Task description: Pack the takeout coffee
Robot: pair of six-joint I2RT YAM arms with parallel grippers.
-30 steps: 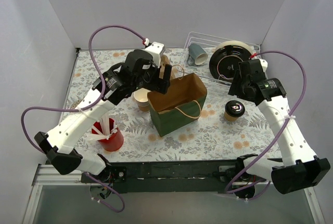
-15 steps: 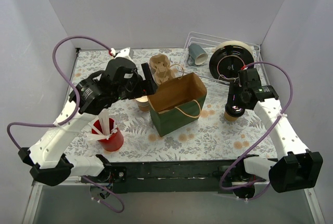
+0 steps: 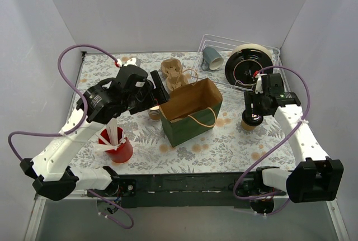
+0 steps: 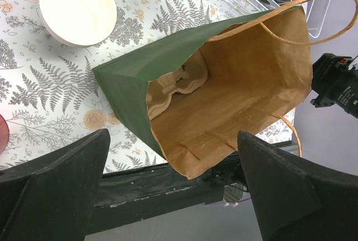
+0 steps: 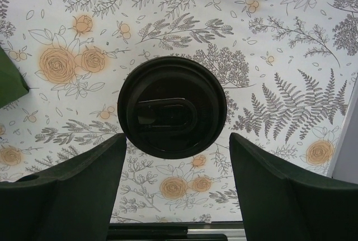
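One step in hand: as I judge it, taking hold of the lidded cup (image 5: pixel 172 140) so it can go into the bag (image 3: pixel 187 132).
Next move: the right pincer (image 5: pixel 177 146) likely needs to drop until its fingers clear the rim of the lid (image 5: pixel 168 79), then close on the paper wall below. It calls for a soft squeeze and an upright carry, since the paper could dent.
Cup to pincer: straight under the right pincer. In the wrist view the lid sits centred between the two fingers, and I see no touch.
Right pincer: spread, holding nothing.
Red cup (image 3: pixel 120 150): lower left of the top view, with white sticks (image 3: pixel 113 135) in it.
Bag: centre of the frame, upright on the bench (image 3: pixel 224 146), mouth open. A tan moulded shape lies at its bottom, but I cannot tell what it is.
Lidded cup: right of centre on the bench, near the bag's right side but apart from it.
Left pincer (image 4: pixel 173 137): spread and empty, over the bag's left edge.
Open cup (image 4: pixel 77 7): no lid, white inside, just left of the bag.
Carrier (image 3: pixel 173 72): tan pulp, behind the bag.
Rack (image 3: pixel 235 38): upper right, holding a mug (image 3: pixel 211 57) and a plate (image 3: pixel 249 66).
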